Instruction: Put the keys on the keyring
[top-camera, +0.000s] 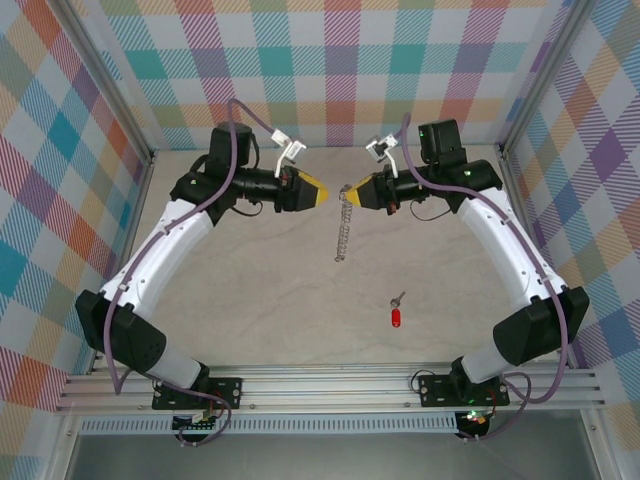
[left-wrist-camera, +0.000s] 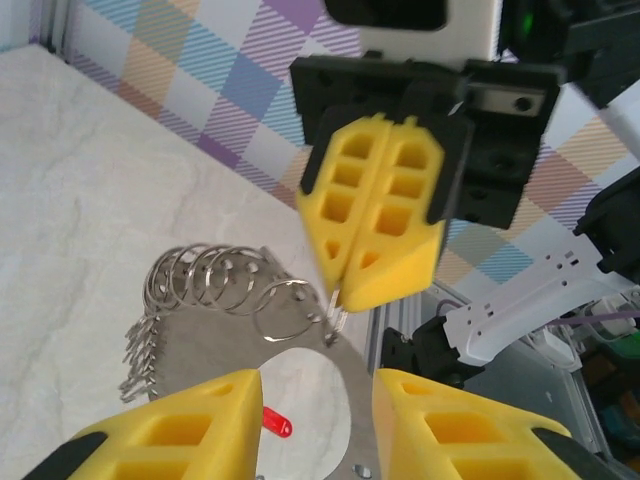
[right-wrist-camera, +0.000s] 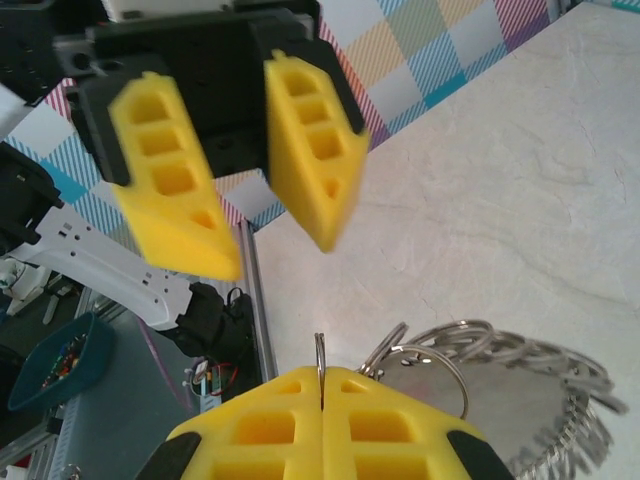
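The keyring (top-camera: 343, 228) hangs edge-on above the middle of the table, a thin silver hoop with many small loops (left-wrist-camera: 215, 285) along its rim. My right gripper (top-camera: 350, 189) is shut on one of those small loops (right-wrist-camera: 320, 352) at the top, and the hoop (right-wrist-camera: 520, 405) dangles below it. Facing it from the left, tip to tip, my left gripper (top-camera: 322, 192) stands open with nothing between its yellow fingers (left-wrist-camera: 195, 425). The key, small with a red head (top-camera: 396, 317), lies on the table nearer the front, right of centre, and appears through the hoop (left-wrist-camera: 277, 423) in the left wrist view.
Checked walls (top-camera: 340, 60) close in the back and both sides of the pale table (top-camera: 260, 300). An aluminium rail (top-camera: 330, 385) with both arm bases runs along the near edge.
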